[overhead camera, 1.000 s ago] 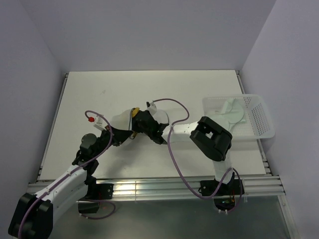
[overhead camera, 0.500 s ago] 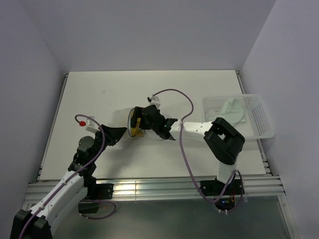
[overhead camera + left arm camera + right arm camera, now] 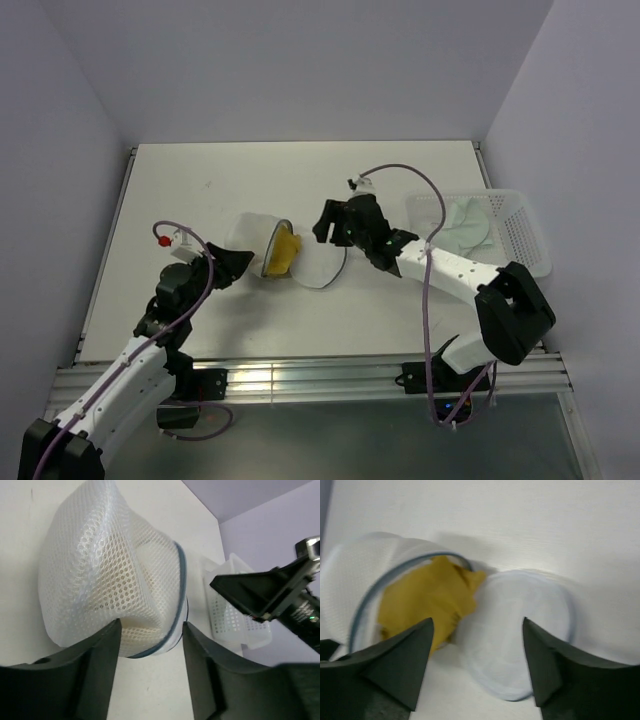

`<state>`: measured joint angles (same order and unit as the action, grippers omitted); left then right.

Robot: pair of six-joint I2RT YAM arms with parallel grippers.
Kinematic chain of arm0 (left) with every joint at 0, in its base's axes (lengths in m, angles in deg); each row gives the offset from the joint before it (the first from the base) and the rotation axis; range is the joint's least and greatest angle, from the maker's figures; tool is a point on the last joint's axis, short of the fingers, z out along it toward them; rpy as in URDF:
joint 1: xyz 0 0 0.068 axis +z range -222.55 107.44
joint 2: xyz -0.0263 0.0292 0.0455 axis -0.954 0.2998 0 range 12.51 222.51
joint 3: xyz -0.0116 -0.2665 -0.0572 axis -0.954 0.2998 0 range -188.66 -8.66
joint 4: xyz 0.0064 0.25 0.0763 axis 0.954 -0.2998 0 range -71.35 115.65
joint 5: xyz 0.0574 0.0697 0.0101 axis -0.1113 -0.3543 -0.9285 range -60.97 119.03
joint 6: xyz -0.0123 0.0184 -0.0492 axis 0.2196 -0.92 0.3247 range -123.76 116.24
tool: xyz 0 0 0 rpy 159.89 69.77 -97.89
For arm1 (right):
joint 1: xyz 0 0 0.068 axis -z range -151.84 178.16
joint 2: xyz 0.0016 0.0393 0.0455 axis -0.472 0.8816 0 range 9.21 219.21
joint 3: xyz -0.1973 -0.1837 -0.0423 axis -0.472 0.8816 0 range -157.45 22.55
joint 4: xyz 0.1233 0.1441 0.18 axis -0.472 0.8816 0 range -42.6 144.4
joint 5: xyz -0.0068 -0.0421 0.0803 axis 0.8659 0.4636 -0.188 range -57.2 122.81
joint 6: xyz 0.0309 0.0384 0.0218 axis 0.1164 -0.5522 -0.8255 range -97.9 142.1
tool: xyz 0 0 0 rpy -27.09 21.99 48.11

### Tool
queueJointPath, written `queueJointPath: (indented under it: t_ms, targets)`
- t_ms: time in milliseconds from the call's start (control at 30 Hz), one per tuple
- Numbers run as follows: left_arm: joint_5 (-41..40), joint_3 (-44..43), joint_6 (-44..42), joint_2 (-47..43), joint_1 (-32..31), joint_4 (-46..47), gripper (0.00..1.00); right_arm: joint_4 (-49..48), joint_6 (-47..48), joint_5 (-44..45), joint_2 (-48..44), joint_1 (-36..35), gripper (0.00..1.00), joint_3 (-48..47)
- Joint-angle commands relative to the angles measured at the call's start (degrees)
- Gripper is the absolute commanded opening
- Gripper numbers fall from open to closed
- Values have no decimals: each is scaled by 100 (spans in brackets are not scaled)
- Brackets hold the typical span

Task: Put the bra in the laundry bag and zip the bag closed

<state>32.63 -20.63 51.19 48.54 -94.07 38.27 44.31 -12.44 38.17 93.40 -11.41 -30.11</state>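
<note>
- The left gripper (image 3: 151, 626) is open. In its wrist view the two dark fingers stand apart at the bottom of the frame, with the lower edge of the mesh just beyond them and nothing pinched.
- The right gripper (image 3: 476, 623) is open as well, its fingers spread wide and empty. It hangs clear above the opened bag, right of centre in the overhead view.
- The laundry bag (image 3: 252, 234) lies at the middle of the table (image 3: 190, 185), just beside the left gripper. Its domed half is tipped on its side and its flat lid (image 3: 321, 266) is folded out to the lower right.
- The bra (image 3: 281, 254), a yellow bundle, sits in the mouth of the dome, but one fold spills over the dark zipper rim (image 3: 180, 562) towards the lid.
- The white basket (image 3: 541, 250) stands well apart at the right edge.
- To my eye the stuffing is nearly done, while closing and zipping are not yet started.
- The likely trouble is that stray fold: if the lid is swung over it, the zipper may bite the fabric and jam.
- The bag also looks light and unpinned, so a push on the lid could slide or roll the dome and let the bra tumble out.
</note>
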Motion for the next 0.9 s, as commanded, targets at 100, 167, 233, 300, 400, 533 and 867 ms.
queueJointPath:
  t_ms: [100,167,233,300,400,533,867]
  targets:
    - [-175,-1087,-1073,-26,-10,-698,67,380,291,386,-271,458,51,1020]
    - [-158,-1420,-1224,280,-19,-927,68,336,256,360,-262,520,50,1135]
    - [69,-1571,-1409,613,-19,-1069,69,170,212,159,-236,582,52,1232]
    - [194,-1721,-1488,826,-71,-1104,69,-15,115,-121,-192,582,60,1302]
    - [11,-1940,-1680,1134,-466,-1209,66,-322,-104,-447,-78,582,63,1451]
    - [-1218,-2484,-1980,1590,-1931,-1735,57,-911,-421,-773,151,635,58,1654]
    - [-2671,-2785,-2322,2855,-3007,-1852,61,-1449,-764,-940,353,652,38,1672]
